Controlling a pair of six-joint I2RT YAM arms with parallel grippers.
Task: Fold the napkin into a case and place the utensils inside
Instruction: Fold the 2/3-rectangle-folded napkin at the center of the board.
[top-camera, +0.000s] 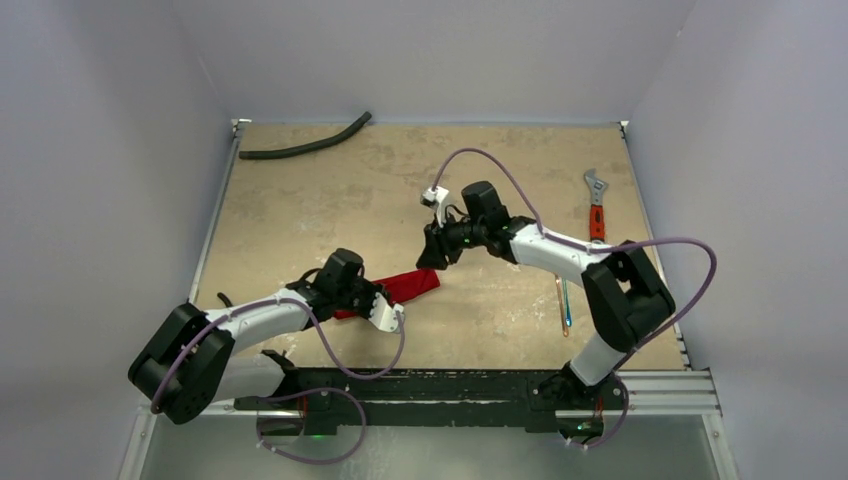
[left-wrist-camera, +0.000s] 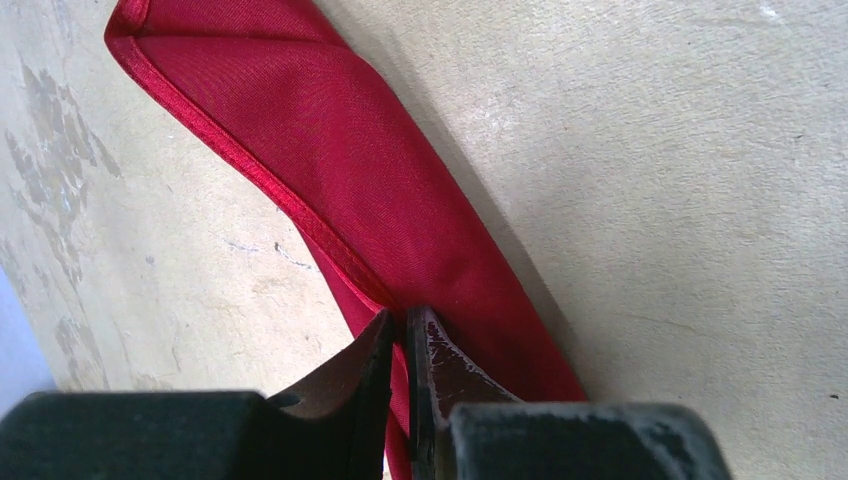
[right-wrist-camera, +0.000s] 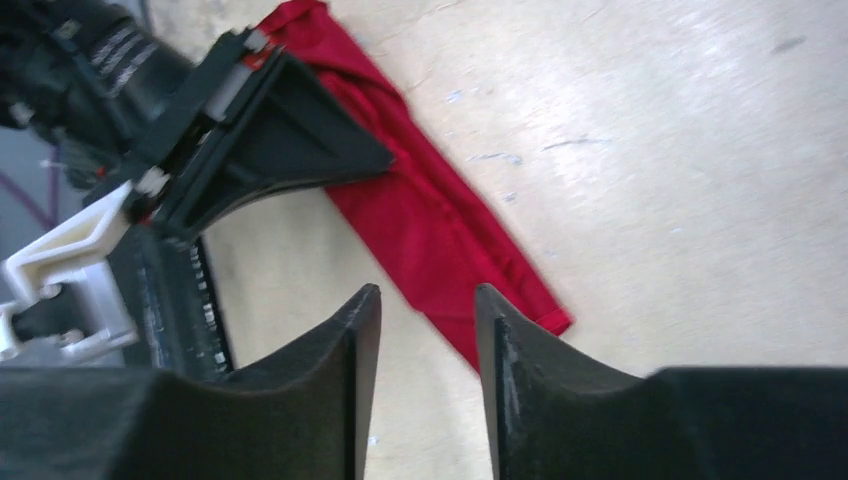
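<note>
The red napkin (top-camera: 412, 285) lies on the table folded into a long narrow strip (left-wrist-camera: 380, 190). My left gripper (left-wrist-camera: 402, 318) is shut on its middle part, with red cloth pinched between the jaws. In the top view the left gripper (top-camera: 362, 298) sits over that part. My right gripper (right-wrist-camera: 428, 292) is open and holds nothing. It hovers just above the strip's far-right end (right-wrist-camera: 440, 225), and in the top view it (top-camera: 432, 258) hangs over that tip. The slim iridescent utensils (top-camera: 565, 305) lie on the table by the right arm's elbow.
An orange-handled wrench (top-camera: 596, 205) lies at the right edge of the table. A black curved hose (top-camera: 305, 143) lies at the back left. The left gripper's black body (right-wrist-camera: 270, 130) shows close to the right gripper in the right wrist view.
</note>
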